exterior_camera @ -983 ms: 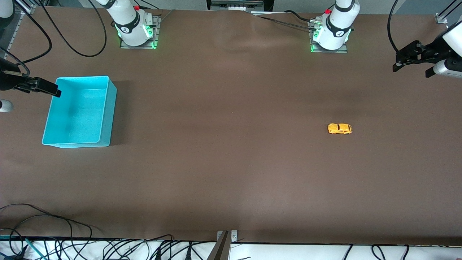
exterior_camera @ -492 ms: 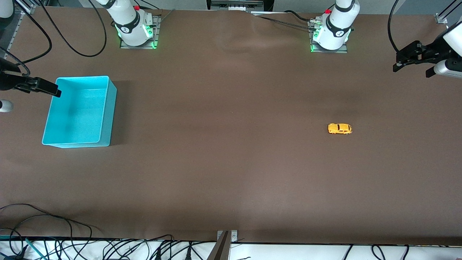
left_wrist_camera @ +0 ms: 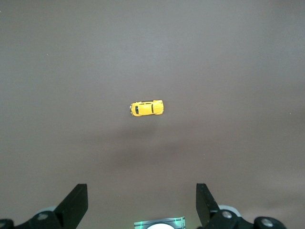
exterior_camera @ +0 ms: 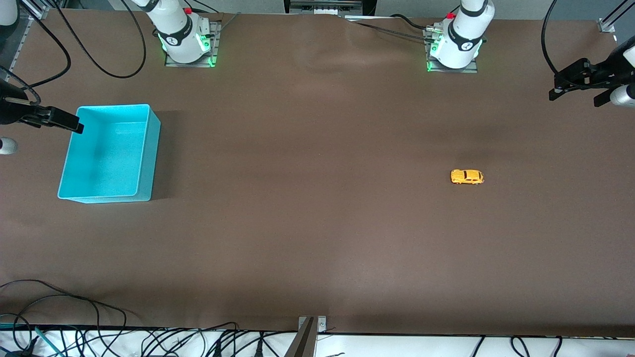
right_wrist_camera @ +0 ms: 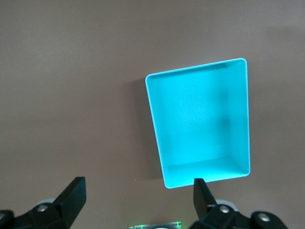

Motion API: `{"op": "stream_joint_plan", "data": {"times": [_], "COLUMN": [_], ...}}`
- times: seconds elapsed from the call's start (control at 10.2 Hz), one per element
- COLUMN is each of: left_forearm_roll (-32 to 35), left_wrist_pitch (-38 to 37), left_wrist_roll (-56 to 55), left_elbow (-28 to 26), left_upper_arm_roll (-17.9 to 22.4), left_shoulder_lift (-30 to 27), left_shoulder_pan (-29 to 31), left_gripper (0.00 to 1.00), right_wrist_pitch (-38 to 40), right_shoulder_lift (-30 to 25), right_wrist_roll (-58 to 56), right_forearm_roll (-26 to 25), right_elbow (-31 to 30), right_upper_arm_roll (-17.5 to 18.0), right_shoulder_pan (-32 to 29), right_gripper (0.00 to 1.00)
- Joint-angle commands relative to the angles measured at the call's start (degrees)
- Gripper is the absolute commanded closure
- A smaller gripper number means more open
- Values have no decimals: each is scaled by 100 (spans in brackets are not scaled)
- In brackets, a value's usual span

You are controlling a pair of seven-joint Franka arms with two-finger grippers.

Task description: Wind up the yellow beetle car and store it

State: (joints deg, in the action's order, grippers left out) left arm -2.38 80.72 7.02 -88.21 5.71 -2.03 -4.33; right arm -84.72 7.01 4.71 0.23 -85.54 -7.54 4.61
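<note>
Swinging my left gripper (exterior_camera: 578,89) a bit toward the table's edge, fingers wide apart and empty, so the yellow beetle car (exterior_camera: 467,176) sits untouched on the brown table (exterior_camera: 317,223), while my right gripper (exterior_camera: 62,120) waits spread by the cyan bin (exterior_camera: 147,148).

One yellow beetle car (exterior_camera: 467,176) sits on the surface (exterior_camera: 317,223). One cyan bin (exterior_camera: 109,153) stands there too. Two arms are present, each with one hand: the left hand (exterior_camera: 578,88) and the right hand (exterior_camera: 64,121).
</note>
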Motion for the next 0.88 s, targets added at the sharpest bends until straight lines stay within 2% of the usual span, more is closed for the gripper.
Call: {"op": "stream_joint_plan", "data": {"times": [0.0,0.29,0.49,0.79], "left_forearm_roll": [-43,-43,-43,-43], "left_wrist_pitch": [-92,-92,-83,-92], "left_wrist_roll": [-25,-43,-95,-665], "left_elbow": [120,120,137,146], "left_upper_arm_roll": [-17,-17,-26,-43], "left_shoulder_lift": [53,62,88,88], "left_shoulder_pan": [28,28,28,20], "left_gripper": [0,0,0,0], "right_wrist_pitch": [69,87,131,236], "right_shoulder_lift": [-33,-42,-69,-77], "right_wrist_roll": [74,74,65,99], "right_forearm_roll": [118,127,337,355], "right_elbow": [-15,-15,-7,2], "right_upper_arm_roll": [-11,-11,-63,-99], "right_shoulder_pan": [-12,-12,-21,-21], "right_gripper": [0,0,0,0]}}
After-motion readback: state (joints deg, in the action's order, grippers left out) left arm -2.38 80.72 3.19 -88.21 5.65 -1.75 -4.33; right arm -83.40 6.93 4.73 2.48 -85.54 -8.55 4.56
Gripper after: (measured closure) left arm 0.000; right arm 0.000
